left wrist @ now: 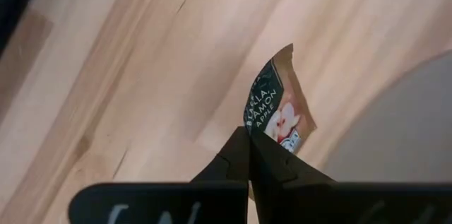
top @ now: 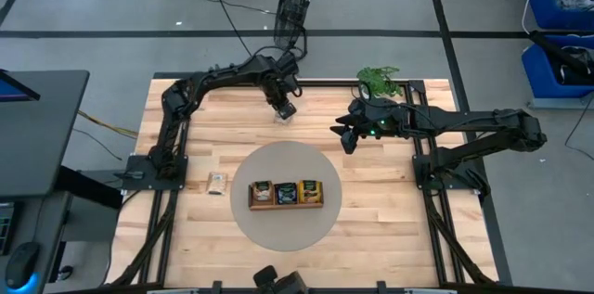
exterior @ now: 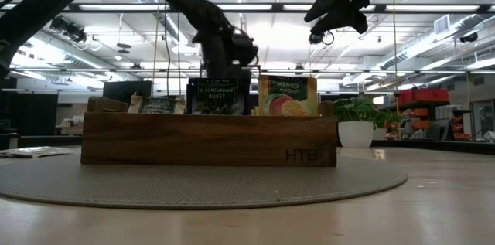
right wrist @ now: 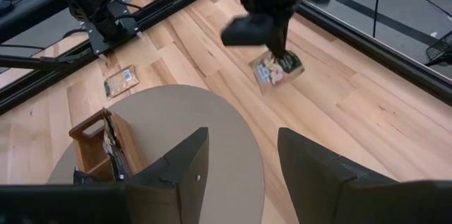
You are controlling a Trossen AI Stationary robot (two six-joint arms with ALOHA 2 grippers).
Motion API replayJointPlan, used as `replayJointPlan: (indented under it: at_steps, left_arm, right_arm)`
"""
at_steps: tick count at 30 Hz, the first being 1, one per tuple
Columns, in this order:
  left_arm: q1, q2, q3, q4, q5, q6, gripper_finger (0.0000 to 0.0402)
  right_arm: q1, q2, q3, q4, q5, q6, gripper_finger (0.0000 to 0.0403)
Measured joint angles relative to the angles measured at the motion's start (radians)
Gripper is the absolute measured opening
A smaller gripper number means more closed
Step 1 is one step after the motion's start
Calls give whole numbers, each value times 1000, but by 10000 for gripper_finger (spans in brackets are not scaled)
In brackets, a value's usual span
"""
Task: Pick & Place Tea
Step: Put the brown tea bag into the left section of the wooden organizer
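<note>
One sachet (left wrist: 280, 114) hangs clamped in my left gripper (left wrist: 248, 155) above the table (top: 390, 229); my right gripper (right wrist: 236, 157) waits, fingers apart.

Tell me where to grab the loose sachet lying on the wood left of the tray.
Take the loose sachet by one edge, coming straight down. It lies flat on the table with bare wood all around, so probably any side suits; the left gripper is already holding another sachet.

Pale beige sachet (left wrist: 279, 114) (white label), brown wooden tray (top: 286, 203), grey round mat (top: 288, 229)
</note>
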Motion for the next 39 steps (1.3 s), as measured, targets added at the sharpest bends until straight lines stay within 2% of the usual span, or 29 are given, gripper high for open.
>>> replayJointPlan:
  at_steps: [12, 20, 26, 30, 36, 39]
  left_arm:
    - [-96, -215, -3, 99, 39, -83, 1]
    - [-184, -333, -3, 122, -6, -136, 1]
    - [-265, -416, -14, 202, -28, -205, 1]
    - [-339, -501, -112, 302, -115, -248, 1]
    - [-458, -659, -331, 415, -261, -345, 1]
    - [-510, -728, -416, 423, -318, -409, 1]
  right_arm:
    - [0, 0, 0, -1, 0, -5, 178]
    - [0, 0, 0, 1, 0, -19, 178]
    - [0, 0, 0, 13, 0, -22, 178]
    - [0, 0, 0, 25, 0, -27, 178]
    - [0, 0, 0, 19, 0, -27, 178]
    - [0, 0, 0, 20, 0, -31, 178]
